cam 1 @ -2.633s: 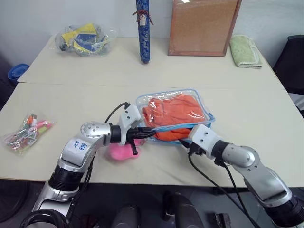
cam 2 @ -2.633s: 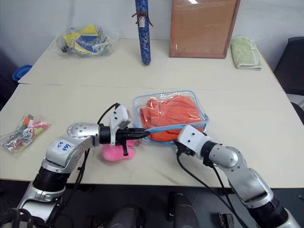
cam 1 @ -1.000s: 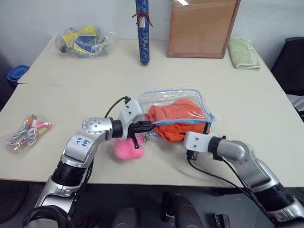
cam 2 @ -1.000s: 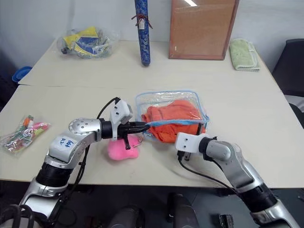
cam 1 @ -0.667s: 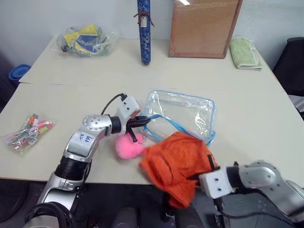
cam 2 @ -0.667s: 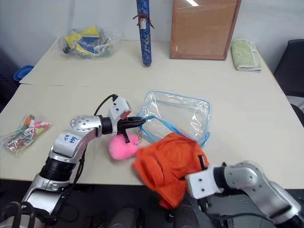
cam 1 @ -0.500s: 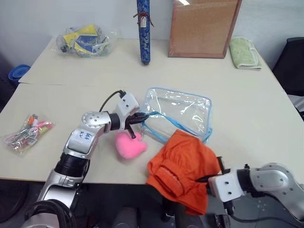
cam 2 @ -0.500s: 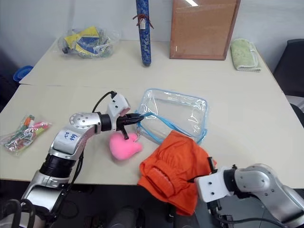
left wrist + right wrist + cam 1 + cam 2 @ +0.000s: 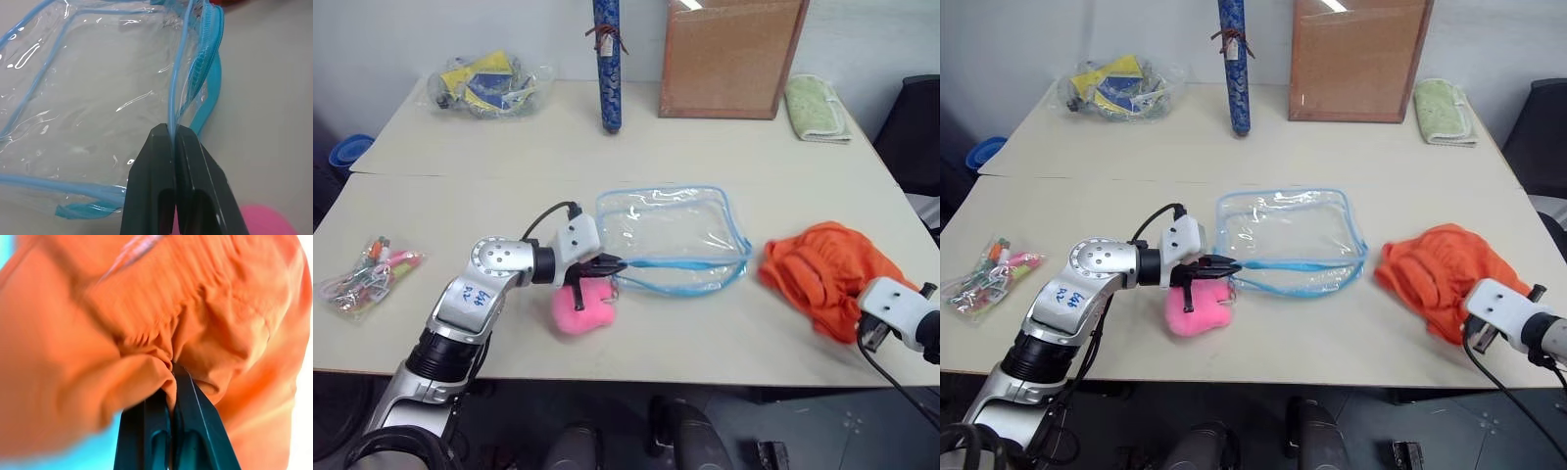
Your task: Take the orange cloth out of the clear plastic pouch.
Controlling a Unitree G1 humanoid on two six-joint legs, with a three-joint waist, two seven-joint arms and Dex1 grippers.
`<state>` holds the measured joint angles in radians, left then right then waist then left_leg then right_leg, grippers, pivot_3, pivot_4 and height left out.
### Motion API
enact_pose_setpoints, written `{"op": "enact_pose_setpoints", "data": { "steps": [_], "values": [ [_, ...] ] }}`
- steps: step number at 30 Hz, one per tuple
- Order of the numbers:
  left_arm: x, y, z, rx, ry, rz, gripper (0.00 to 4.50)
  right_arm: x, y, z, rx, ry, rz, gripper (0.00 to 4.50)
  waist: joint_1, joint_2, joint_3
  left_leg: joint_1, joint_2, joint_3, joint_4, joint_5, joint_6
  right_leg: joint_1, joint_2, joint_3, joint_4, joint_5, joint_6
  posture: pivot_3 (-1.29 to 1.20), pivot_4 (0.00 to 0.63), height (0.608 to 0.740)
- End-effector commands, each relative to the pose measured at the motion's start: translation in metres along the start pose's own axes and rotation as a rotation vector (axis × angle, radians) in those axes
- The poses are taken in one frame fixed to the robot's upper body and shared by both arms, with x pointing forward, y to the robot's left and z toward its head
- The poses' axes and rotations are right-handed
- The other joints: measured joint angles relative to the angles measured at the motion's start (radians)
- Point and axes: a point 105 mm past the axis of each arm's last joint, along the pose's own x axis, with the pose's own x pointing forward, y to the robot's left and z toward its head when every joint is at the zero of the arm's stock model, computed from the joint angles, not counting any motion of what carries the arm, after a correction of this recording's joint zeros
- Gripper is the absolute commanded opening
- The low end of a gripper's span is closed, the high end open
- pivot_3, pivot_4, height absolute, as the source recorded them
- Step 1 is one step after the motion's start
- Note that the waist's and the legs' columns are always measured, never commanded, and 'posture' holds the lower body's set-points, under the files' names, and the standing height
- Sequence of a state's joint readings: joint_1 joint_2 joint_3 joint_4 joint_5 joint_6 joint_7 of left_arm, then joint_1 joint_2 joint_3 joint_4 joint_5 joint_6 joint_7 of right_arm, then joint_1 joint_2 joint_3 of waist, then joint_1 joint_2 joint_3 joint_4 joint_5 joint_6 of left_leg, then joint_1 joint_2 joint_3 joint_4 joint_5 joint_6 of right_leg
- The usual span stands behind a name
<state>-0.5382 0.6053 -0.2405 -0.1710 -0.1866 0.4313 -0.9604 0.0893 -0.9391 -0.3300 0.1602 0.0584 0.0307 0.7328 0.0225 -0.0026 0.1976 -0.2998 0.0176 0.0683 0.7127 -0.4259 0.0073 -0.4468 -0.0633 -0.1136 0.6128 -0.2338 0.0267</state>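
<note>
Pale counter (image 9: 460,196), two slabs butted with a seam running across toward the far side; corkboard (image 9: 729,57), blue tube (image 9: 607,64), pale green towel (image 9: 818,108) and clear bag of yellow and blue items (image 9: 487,81) along the far edge; small packet of colourful bits (image 9: 367,272) near the left edge.

Clear plastic pouch (image 9: 671,235) lies flat mid-counter, long axis across the counter, blue zipper edge facing the near side and gaping; nothing inside it; pink pom-pom (image 9: 582,305) at its near left corner.

Left tool (image 9: 173,132) pinched tight on the pouch's blue trim at that corner, pointing toward the right edge; jaws narrow, trim clamped between them.

Orange cloth (image 9: 827,274) fully clear of the pouch, bunched near the right edge of the counter, just right of the pouch; it appears to rest wholly on the counter.

Right tool (image 9: 168,382) clamped on a fold of the cloth, jaws closed around fabric; the cloth lies straight ahead of it, toward the counter's middle.

Judgement: removal essentially done; remaining move is likely to release the cloth, right arm alone being near it.
</note>
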Motion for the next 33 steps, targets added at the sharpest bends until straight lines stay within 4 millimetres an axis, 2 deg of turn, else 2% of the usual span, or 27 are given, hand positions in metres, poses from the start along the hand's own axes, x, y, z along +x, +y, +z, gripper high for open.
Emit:
{"op": "enact_pose_setpoints", "data": {
  "steps": [1, 5, 6, 9, 14, 18, 20, 21, 24, 26, 29, 33],
  "values": [
    [0.000, -0.004, -0.002, 0.096, 0.032, -0.016, 0.00, -0.002, -0.002, 0.021, 0.191, -0.086, -0.074, 0.01, -0.001, 0.001, 0.000, 0.000, 0.000, 0.000, 0.000, 0.000, 0.000, 0.000, 0.000, 0.000, 0.000, 0.000, 0.000, 0.00, 0.150, 0.740],
    [0.001, -0.002, -0.009, 0.112, 0.059, -0.008, 0.00, -0.001, 0.007, 0.030, 0.262, -0.095, -0.073, 0.01, 0.000, 0.003, 0.000, 0.000, 0.001, 0.001, 0.000, 0.000, 0.000, 0.000, 0.000, 0.001, 0.001, 0.000, 0.000, 0.00, 0.150, 0.740],
    [0.002, 0.000, -0.010, 0.111, 0.062, 0.001, 0.00, -0.002, 0.011, 0.033, 0.267, -0.093, -0.066, 0.21, 0.000, 0.003, 0.000, 0.000, 0.001, 0.000, 0.000, 0.000, 0.000, 0.000, 0.000, 0.001, 0.000, 0.000, 0.000, 0.00, 0.150, 0.740],
    [0.001, 0.004, -0.007, 0.076, 0.040, 0.014, 0.68, -0.010, 0.018, 0.041, 0.288, -0.103, -0.038, 0.88, 0.004, 0.003, 0.000, 0.000, 0.001, 0.000, 0.000, 0.000, 0.000, 0.000, 0.000, 0.001, 0.000, 0.000, 0.000, 0.00, 0.150, 0.740],
    [-0.009, 0.011, 0.005, -0.015, -0.031, 0.032, 2.20, -0.033, 0.020, 0.048, 0.284, -0.106, 0.011, 2.58, 0.004, 0.003, 0.000, -0.001, 0.000, -0.001, 0.000, -0.001, 0.001, 0.000, 0.001, 0.000, -0.001, 0.000, 0.000, 0.00, 0.150, 0.740],
    [-0.034, 0.023, 0.017, -0.089, -0.109, 0.074, 3.40, -0.064, 0.016, 0.047, 0.360, -0.100, 0.051, 3.92, 0.003, 0.004, 0.000, -0.001, 0.001, -0.001, -0.002, -0.001, 0.001, 0.000, 0.001, 0.000, -0.001, 0.000, 0.000, 0.00, 0.150, 0.740],
    [-0.057, 0.035, 0.025, -0.174, -0.165, 0.100, 3.99, -0.084, 0.011, 0.041, 0.424, -0.093, 0.060, 4.50, 0.003, 0.003, 0.000, -0.001, 0.001, -0.001, -0.002, -0.001, 0.001, 0.000, 0.001, 0.001, -0.001, 0.000, 0.000, 0.00, 0.150, 0.740],
    [-0.070, 0.038, 0.027, -0.198, -0.185, 0.103, 4.31, -0.093, 0.007, 0.036, 0.461, -0.088, 0.050, 4.50, 0.003, 0.003, 0.001, -0.001, 0.001, -0.001, -0.002, -0.001, 0.001, 0.000, 0.002, 0.000, -0.001, 0.000, 0.000, 0.00, 0.150, 0.740],
    [-0.115, 0.046, 0.026, -0.238, -0.195, 0.094, 4.31, -0.124, -0.010, 0.018, 0.561, -0.057, 0.001, 4.50, -0.002, 0.003, 0.000, 0.000, 0.001, -0.001, -0.003, -0.001, 0.001, 0.000, 0.002, 0.000, -0.001, 0.000, 0.000, 0.00, 0.150, 0.740],
    [-0.138, 0.044, 0.019, -0.239, -0.148, 0.069, 4.31, -0.140, -0.015, 0.010, 0.619, -0.041, -0.006, 4.50, -0.001, 0.003, 0.000, 0.001, 0.001, 0.000, -0.005, -0.001, 0.001, 0.000, 0.002, 0.001, -0.002, -0.001, -0.001, 0.00, 0.150, 0.740],
    [-0.150, 0.040, 0.013, -0.215, -0.088, 0.015, 4.31, -0.150, -0.015, 0.002, 0.639, -0.008, 0.007, 4.50, 0.000, 0.003, 0.000, 0.002, 0.000, 0.001, -0.007, -0.001, 0.001, 0.000, 0.002, 0.001, -0.003, -0.001, 0.000, 0.00, 0.150, 0.740],
    [-0.145, 0.045, 0.012, -0.155, -0.069, -0.005, 4.31, -0.143, -0.011, 0.002, 0.628, 0.000, 0.021, 4.50, 0.005, 0.003, 0.000, 0.001, -0.001, 0.000, -0.007, -0.001, 0.002, 0.000, 0.001, 0.002, -0.003, -0.002, 0.001, 0.00, 0.150, 0.740]
  ]
}}
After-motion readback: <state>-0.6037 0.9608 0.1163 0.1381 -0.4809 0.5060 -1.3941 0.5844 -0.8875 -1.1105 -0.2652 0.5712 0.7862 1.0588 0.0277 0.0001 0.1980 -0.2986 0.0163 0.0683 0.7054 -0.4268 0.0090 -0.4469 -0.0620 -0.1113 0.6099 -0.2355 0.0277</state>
